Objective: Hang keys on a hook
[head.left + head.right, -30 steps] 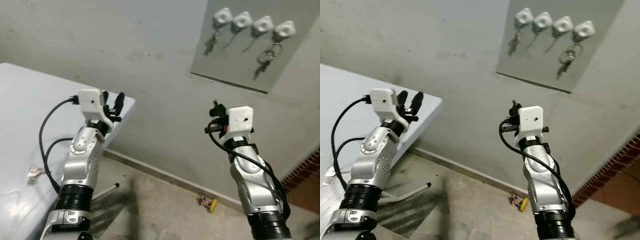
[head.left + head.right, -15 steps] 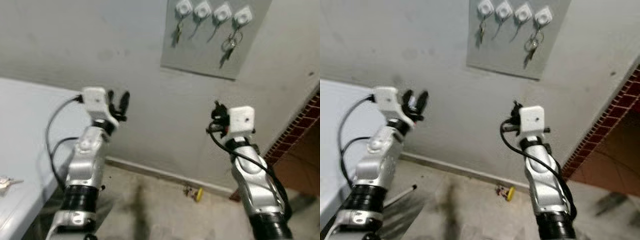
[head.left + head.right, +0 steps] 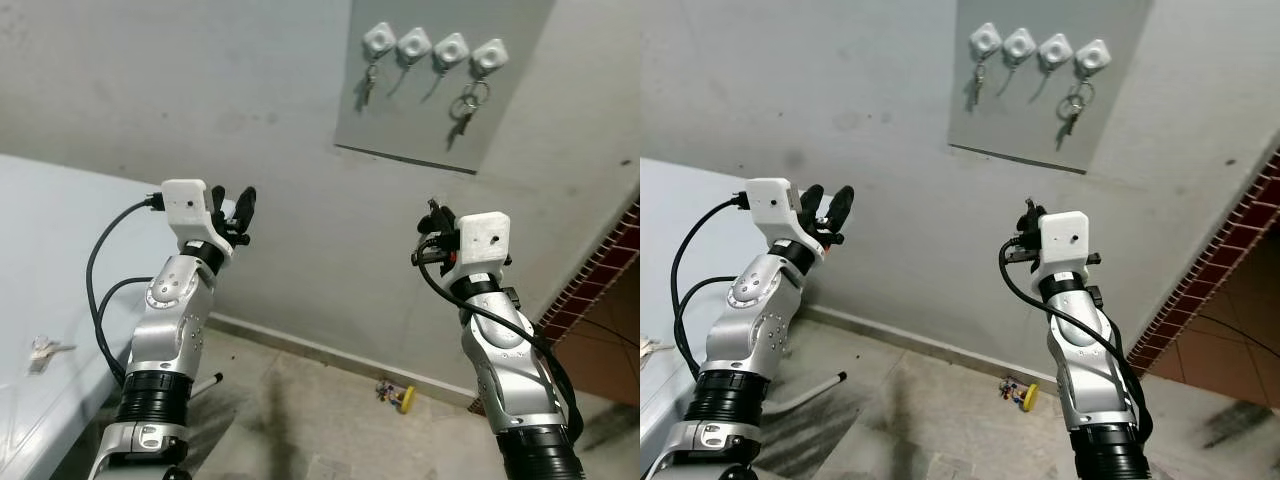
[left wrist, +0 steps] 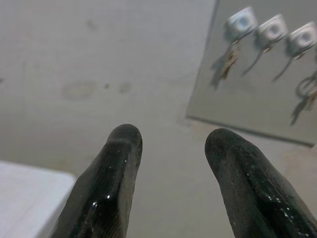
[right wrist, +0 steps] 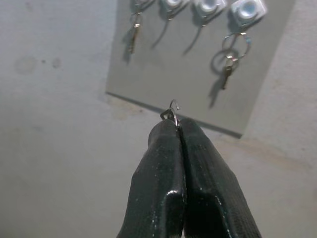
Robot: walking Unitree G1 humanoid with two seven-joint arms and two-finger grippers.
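- Right gripper (image 5: 177, 124): raised at right of centre in the head views, fingers pressed together, pinching a small metal key ring (image 5: 172, 110) that sticks out just past the tips.
- Left gripper (image 4: 171, 141): raised at left of centre, fingers spread apart, nothing between them.
- Hook board (image 3: 440, 110): grey panel on the wall, upper right of the frame, carrying four white hooks (image 3: 489, 55) in a row.
- Hung keys (image 3: 462, 112): on the rightmost hook; another key (image 3: 367, 82) on the leftmost.
- Table (image 3: 60, 230): white, at far left, beside the left arm.
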